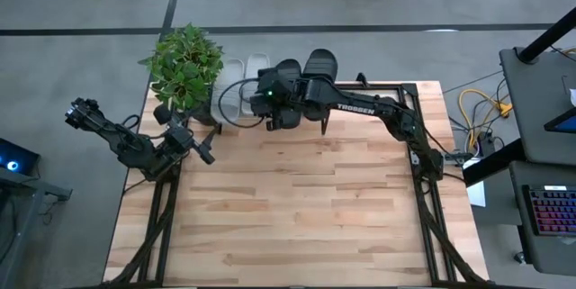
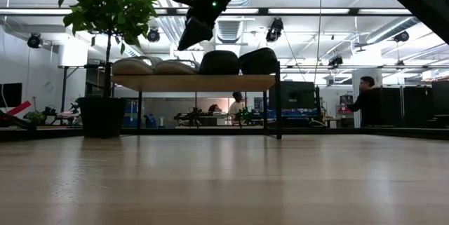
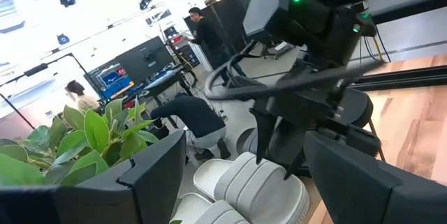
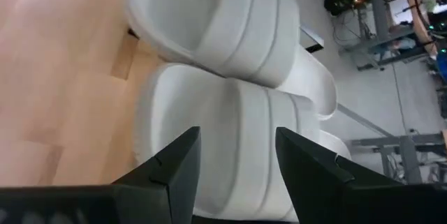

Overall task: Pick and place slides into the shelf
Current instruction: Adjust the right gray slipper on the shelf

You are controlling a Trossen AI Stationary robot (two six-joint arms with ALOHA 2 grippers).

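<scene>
All the slides stand side by side on their soles on the shelf's (image 2: 196,83) wooden top board at the table's far edge. The two light grey slides (image 2: 133,66) (image 2: 175,66) are toward the left, the two black slides (image 2: 219,62) (image 2: 258,61) toward the right. My right gripper (image 2: 188,39) hangs open just above the grey pair, slanting down at them, clear of them in the low view. In the right wrist view its fingers (image 4: 178,165) frame a grey slide (image 4: 230,119) without touching it. My left gripper (image 1: 205,152) waits open at the table's left edge.
A potted plant (image 1: 184,64) stands at the table's far left corner, right beside the shelf's left end. The wide wooden tabletop (image 1: 306,208) stretches toward the near edge. People (image 2: 365,99) work in the room behind the table.
</scene>
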